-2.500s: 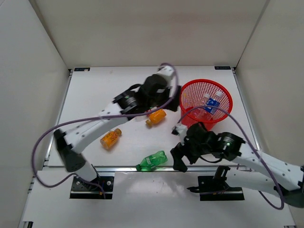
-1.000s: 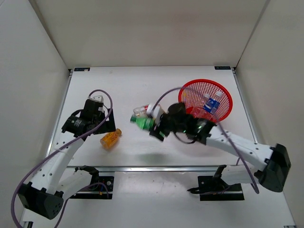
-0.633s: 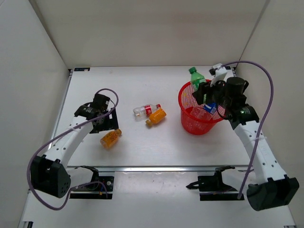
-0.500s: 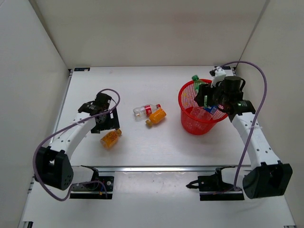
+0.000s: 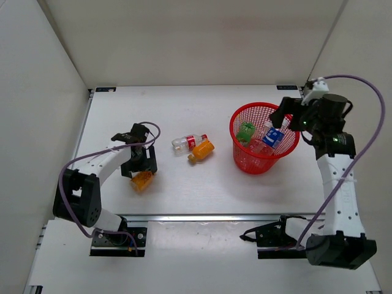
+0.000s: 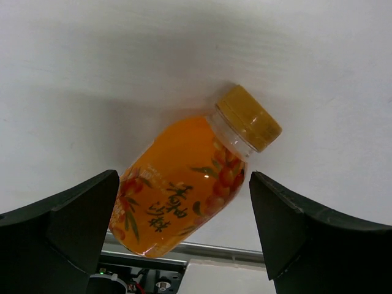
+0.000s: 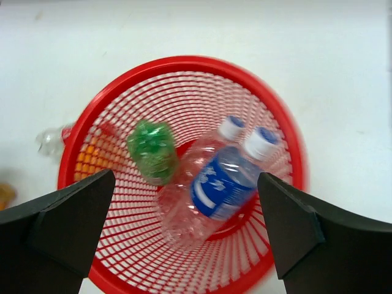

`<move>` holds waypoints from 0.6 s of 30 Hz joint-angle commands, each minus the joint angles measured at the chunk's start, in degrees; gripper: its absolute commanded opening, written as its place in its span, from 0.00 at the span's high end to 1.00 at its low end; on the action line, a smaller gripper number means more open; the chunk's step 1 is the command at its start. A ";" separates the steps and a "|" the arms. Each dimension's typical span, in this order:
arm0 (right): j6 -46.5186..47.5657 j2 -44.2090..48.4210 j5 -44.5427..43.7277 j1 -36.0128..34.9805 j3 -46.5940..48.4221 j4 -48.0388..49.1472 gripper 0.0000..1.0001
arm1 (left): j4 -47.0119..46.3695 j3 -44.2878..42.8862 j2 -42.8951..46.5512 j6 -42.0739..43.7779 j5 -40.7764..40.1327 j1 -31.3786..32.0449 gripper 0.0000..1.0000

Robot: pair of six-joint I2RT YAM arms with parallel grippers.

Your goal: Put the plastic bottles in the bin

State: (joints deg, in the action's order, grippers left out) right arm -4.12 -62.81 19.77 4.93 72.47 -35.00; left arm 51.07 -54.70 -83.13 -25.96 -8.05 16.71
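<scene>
The red mesh bin (image 5: 265, 105) holds a green bottle (image 5: 247, 131), a clear blue-labelled bottle (image 5: 273, 136) and a plain clear bottle (image 5: 256, 147). My right gripper (image 5: 286, 117) hangs open and empty above the bin's right rim. In the right wrist view the green bottle (image 7: 153, 150) lies left of the blue-labelled bottle (image 7: 225, 181) inside the bin (image 7: 184, 60). My left gripper (image 5: 140, 166) is open, its jaws on either side of an orange bottle (image 5: 142, 180) lying on the table. In the left wrist view that bottle (image 6: 180, 191) lies between the fingers (image 6: 64, 228), untouched.
A clear bottle with a red label (image 5: 187, 142) and a second orange bottle (image 5: 201, 150) lie together mid-table, left of the bin. The table's front rail (image 5: 184, 216) runs just below the left gripper. White walls enclose the table on three sides.
The right gripper let the green bottle drop into the bin and drew back to the right. The left gripper moved down over the orange bottle at the front left.
</scene>
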 commanded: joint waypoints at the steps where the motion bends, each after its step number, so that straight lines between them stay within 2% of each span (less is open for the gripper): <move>1: -3.78 5.31 -2.90 7.43 1.45 -2.08 0.00 | -1.93 2.66 -0.10 -0.15 1.98 0.87 0.01; 4: -4.23 9.70 -2.89 14.04 -0.48 -2.35 0.00 | -3.25 4.33 -1.15 -0.33 3.30 2.00 0.01; 8: -5.63 11.91 -8.86 13.35 -2.76 -5.33 0.01 | -4.05 5.22 -2.47 -1.03 4.01 5.43 0.03; 9: -6.59 12.35 -9.83 13.87 -3.81 -6.29 0.01 | -4.57 5.13 -2.91 -1.46 4.53 6.13 0.06; 11: -9.23 14.71 -14.12 15.01 -6.79 -7.01 0.01 | -5.89 5.39 -3.44 -2.08 5.41 8.06 0.18; 13: -10.29 17.52 -18.59 16.86 -11.62 -6.83 0.01 | -5.89 4.25 -3.27 -2.96 5.85 9.21 0.36; 15: -11.00 20.43 -24.58 18.36 -14.44 -6.75 0.00 | -5.37 0.93 -3.35 -2.87 5.77 10.01 0.45; 18: -10.47 21.93 -26.09 17.31 -18.05 -7.62 0.01 | -2.65 -6.78 -3.26 -2.43 5.24 10.45 0.57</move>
State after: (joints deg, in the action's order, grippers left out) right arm -13.28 -42.63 -0.27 22.68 55.83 -42.41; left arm 48.56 -53.17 -87.48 -28.12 -3.31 26.76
